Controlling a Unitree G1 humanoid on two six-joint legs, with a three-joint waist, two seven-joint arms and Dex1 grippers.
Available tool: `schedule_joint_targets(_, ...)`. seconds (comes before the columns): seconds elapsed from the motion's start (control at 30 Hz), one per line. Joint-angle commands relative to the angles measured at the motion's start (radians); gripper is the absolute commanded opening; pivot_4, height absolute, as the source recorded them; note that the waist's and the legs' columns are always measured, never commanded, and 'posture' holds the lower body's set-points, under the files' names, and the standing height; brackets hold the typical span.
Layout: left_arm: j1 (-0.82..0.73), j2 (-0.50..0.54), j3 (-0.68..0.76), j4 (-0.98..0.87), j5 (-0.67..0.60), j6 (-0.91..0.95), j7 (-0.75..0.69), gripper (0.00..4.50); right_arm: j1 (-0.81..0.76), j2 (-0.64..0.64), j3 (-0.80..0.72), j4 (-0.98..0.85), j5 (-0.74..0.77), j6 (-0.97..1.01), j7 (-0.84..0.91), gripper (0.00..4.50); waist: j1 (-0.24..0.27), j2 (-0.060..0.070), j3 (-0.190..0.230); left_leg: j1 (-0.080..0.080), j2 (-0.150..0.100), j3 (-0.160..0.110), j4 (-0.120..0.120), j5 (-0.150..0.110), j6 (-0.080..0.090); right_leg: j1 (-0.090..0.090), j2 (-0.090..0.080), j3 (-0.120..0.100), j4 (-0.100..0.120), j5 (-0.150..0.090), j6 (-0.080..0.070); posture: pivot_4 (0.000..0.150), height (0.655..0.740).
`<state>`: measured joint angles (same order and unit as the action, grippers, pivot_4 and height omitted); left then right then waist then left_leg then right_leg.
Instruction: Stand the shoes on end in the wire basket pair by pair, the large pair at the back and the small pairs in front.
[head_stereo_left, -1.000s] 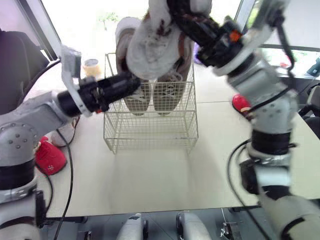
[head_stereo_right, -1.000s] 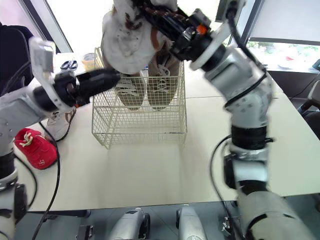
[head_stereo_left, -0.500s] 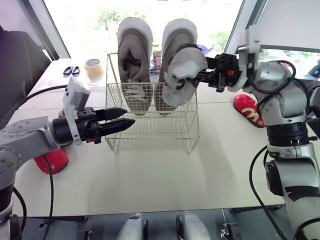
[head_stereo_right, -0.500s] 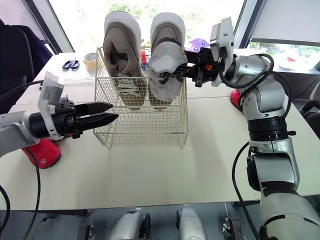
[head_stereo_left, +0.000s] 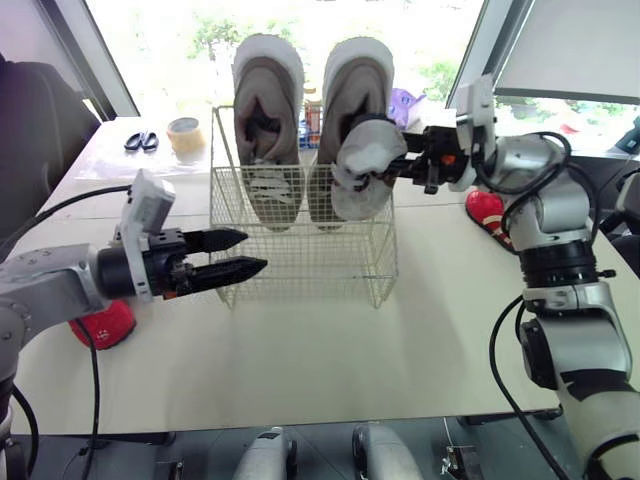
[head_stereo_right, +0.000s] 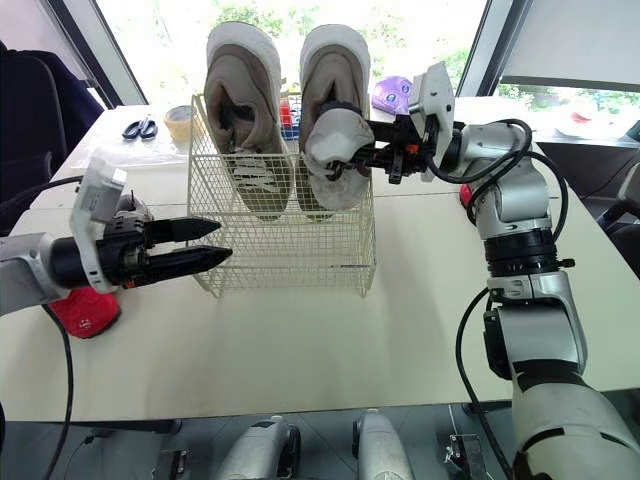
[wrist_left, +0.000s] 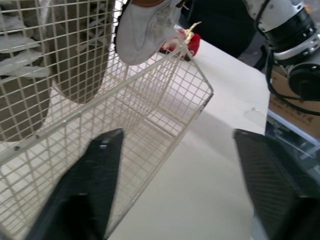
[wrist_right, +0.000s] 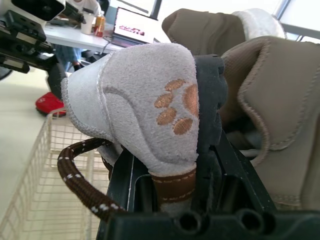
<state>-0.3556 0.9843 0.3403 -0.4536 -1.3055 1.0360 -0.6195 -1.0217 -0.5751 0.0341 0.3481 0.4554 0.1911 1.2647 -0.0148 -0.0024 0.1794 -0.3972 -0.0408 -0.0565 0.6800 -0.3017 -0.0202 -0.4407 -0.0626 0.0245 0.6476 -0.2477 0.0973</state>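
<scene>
A white wire basket (head_stereo_left: 300, 255) stands mid-table. Two large taupe shoes (head_stereo_left: 268, 120) stand on end against its back wall. My right gripper (head_stereo_left: 395, 166) is shut on the heel of a small grey shoe (head_stereo_left: 358, 178) with a brown paw print (wrist_right: 175, 107), holding it toe down over the basket's right side, in front of the right large shoe (head_stereo_left: 352, 85). A dark lace (wrist_right: 75, 185) dangles from it. My left gripper (head_stereo_left: 255, 251) is open and holds nothing, level with the basket's front left corner, its fingers (wrist_left: 85, 190) pointing at the mesh (wrist_left: 150, 100).
One red shoe (head_stereo_left: 100, 325) lies at the table's left edge and another (head_stereo_left: 490, 212) on the right, behind my right arm. Scissors (head_stereo_left: 138, 141) and a tape roll (head_stereo_left: 183, 133) sit at the back left. Bare tabletop (head_stereo_left: 320, 360) stretches in front of the basket.
My right arm has brought the small grey shoe down from higher up to the basket's right side. The left gripper has pulled back from the basket, lowered a little and opened.
</scene>
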Motion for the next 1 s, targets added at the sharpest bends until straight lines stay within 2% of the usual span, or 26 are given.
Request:
schedule_joint_targets(0.03,-0.023,0.005,0.015,0.010,0.022,-0.019,0.003,4.45,0.025,0.014,-0.008,-0.061,0.011,0.007,0.016,0.65,0.000,0.000,0.000,0.000,0.000,0.000,0.000,0.000,0.000,0.000,0.000,0.000,0.000,0.000,0.000,0.150,0.7400)
schedule_joint_targets(0.13,-0.027,0.001,0.016,0.010,0.018,-0.013,0.005,4.45,0.054,0.018,0.001,-0.080,-0.003,0.002,0.027,0.65,0.000,0.000,0.000,0.000,0.000,0.000,0.000,0.000,0.000,0.000,0.000,0.000,0.000,0.000,0.000,0.150,0.7400)
schedule_joint_targets(0.37,-0.024,0.000,0.014,0.024,0.046,-0.018,0.000,4.50,0.079,0.006,0.002,-0.090,-0.025,0.010,0.030,4.16,-0.001,0.000,0.000,0.000,0.000,0.000,0.000,0.000,0.000,0.000,0.000,0.000,0.000,0.000,0.000,0.150,0.7400)
schedule_joint_targets(0.4,-0.020,0.000,0.017,0.025,0.047,-0.017,-0.001,4.50,0.083,-0.008,0.000,-0.108,-0.024,0.028,0.032,4.41,0.000,0.000,0.000,0.000,0.000,0.000,0.000,0.000,0.000,0.000,0.000,0.000,0.000,0.000,0.000,0.150,0.7400)
schedule_joint_targets(0.8,0.002,0.000,0.012,0.085,0.115,-0.021,-0.061,4.50,0.114,-0.154,-0.095,-0.418,0.131,0.315,0.001,4.41,0.001,0.000,0.000,0.000,0.000,0.000,0.000,-0.001,0.002,0.000,0.000,0.000,0.000,0.000,0.000,0.150,0.7400)
schedule_joint_targets(1.0,-0.009,-0.008,0.009,0.111,0.149,-0.023,-0.088,4.50,0.110,-0.203,-0.114,-0.456,0.132,0.353,-0.030,4.41,0.001,0.000,0.000,0.000,0.000,0.000,0.000,-0.002,0.003,0.000,0.000,0.000,0.000,0.000,0.000,0.150,0.7400)
